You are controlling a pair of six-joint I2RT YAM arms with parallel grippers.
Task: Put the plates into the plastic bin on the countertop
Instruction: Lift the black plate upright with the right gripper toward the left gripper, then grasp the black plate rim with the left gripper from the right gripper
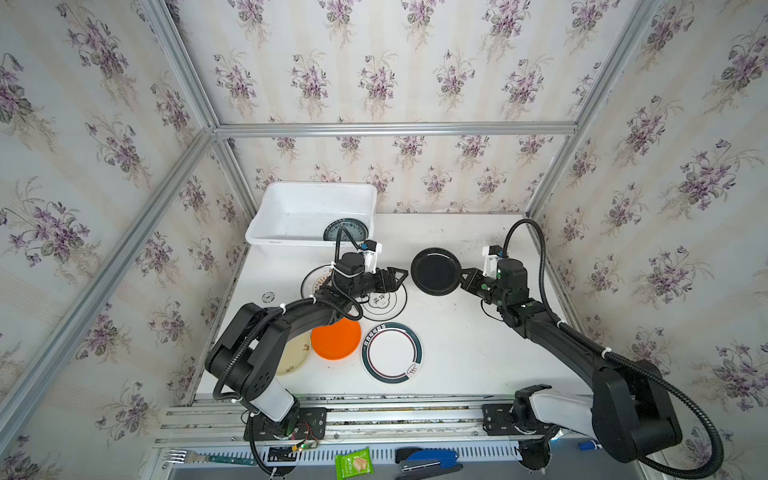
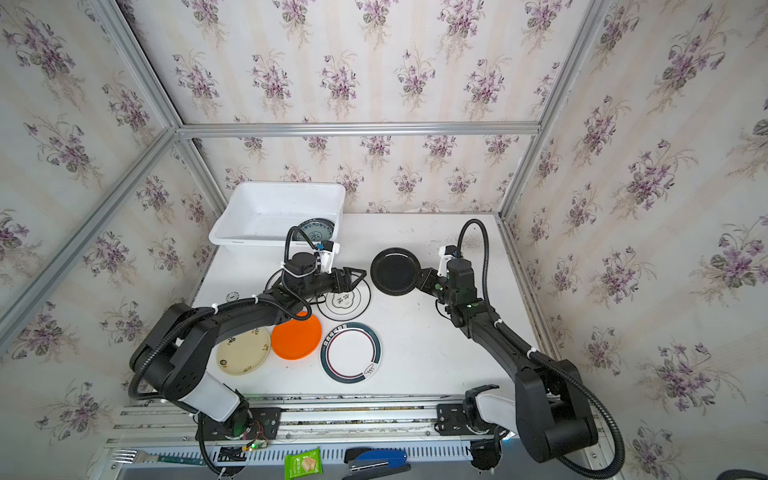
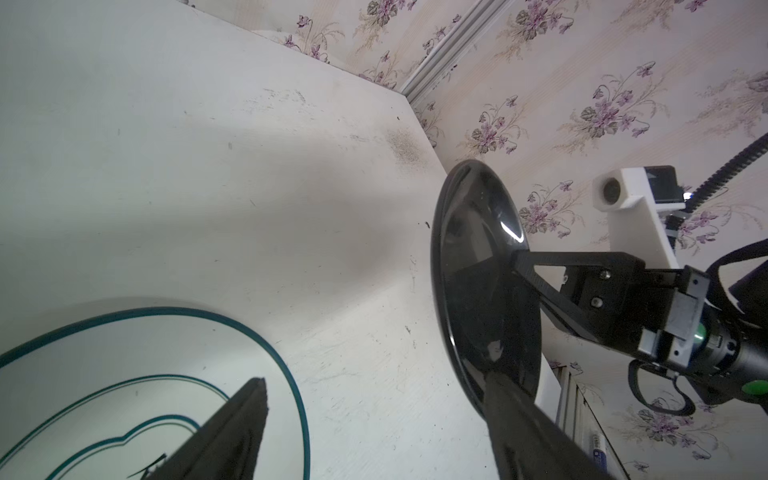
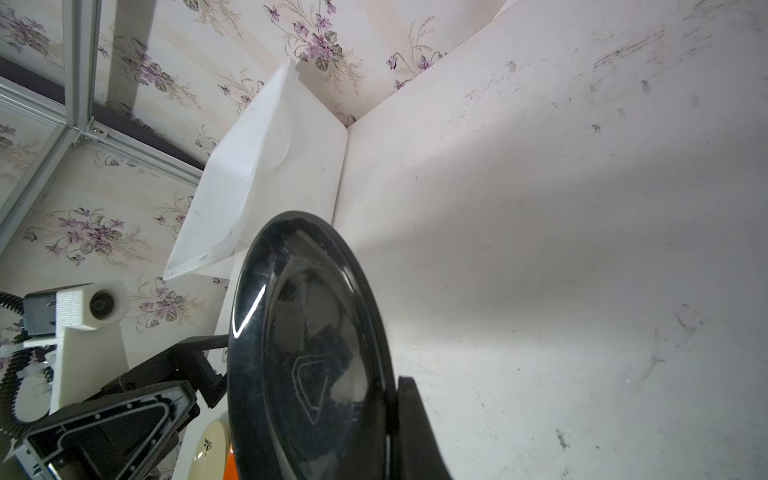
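- Plates: I count seven. One is in the bin, one is in a hand, and five lie flat on the counter (image 1: pixel 478 353).
- My right arm (image 1: pixel 552 332) stretches in from the side away from the bin, with its wrist pointing toward the bin's side.
- The right hand (image 1: pixel 460 277) is clamped on the rim of the black plate (image 1: pixel 435 271). It holds the plate off the counter, out past the bin's near right corner.
- My left arm (image 1: pixel 291 316) is bent at the elbow in front of the bin, its forearm crossing the sunburst plate (image 1: pixel 312 286).
- The left hand (image 1: pixel 403 277) has its jaws spread wide and nothing in them. Its tips are just beside the black plate's rim; I cannot tell whether they touch it.
- One white bin (image 1: pixel 266 232) is on the counter. A single blue patterned plate (image 1: pixel 345 230) lies inside it, at its near right corner.
- In front of the bin, besides the sunburst one, are the emblem plate (image 1: pixel 382 301), the orange plate (image 1: pixel 336 338), the cream floral plate (image 2: pixel 243 351) and the teal-banded plate (image 1: pixel 392 352).
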